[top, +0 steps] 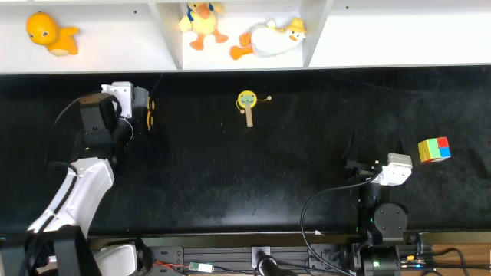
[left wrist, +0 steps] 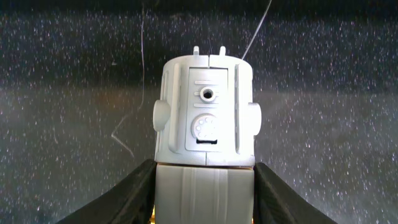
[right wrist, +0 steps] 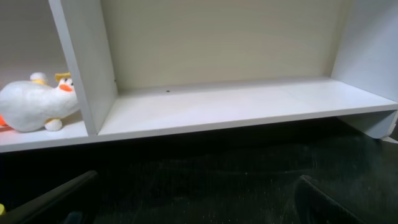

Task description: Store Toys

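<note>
Toys were spread over two places in the top view. On the white shelf (top: 383, 38) an orange-yellow duck (top: 50, 34) sat in the left compartment, and a yellow plush duck (top: 201, 21) and a white plush duck (top: 268, 38) sat together in the middle one. On the black table (top: 230, 176) lay a small rattle drum (top: 247, 103) with a wooden handle, and a coloured cube (top: 434, 149) was far to the right. The left gripper (top: 144, 107) was near the shelf's front edge, below the left compartment, and the right gripper (top: 395, 170) was near the cube and apart from it. In the left wrist view the left gripper (left wrist: 204, 171) was closed on a grey toy vehicle (left wrist: 205, 118). Its fingers (left wrist: 134, 193) pressed the two sides of the lower body, and the rounded end stood out in front, above the table. The vehicle seemed to be hard plastic, so probably light, stiff and a little slippery. The flat body sides looked a better hold than the round end, whose side knobs and two small prongs could be fragile. In the right wrist view the right gripper (right wrist: 196, 193) had its fingers (right wrist: 326, 199) wide apart with nothing between them, and it faced the shelf's right compartment (right wrist: 236, 106), with the white plush duck behind the divider.
</note>
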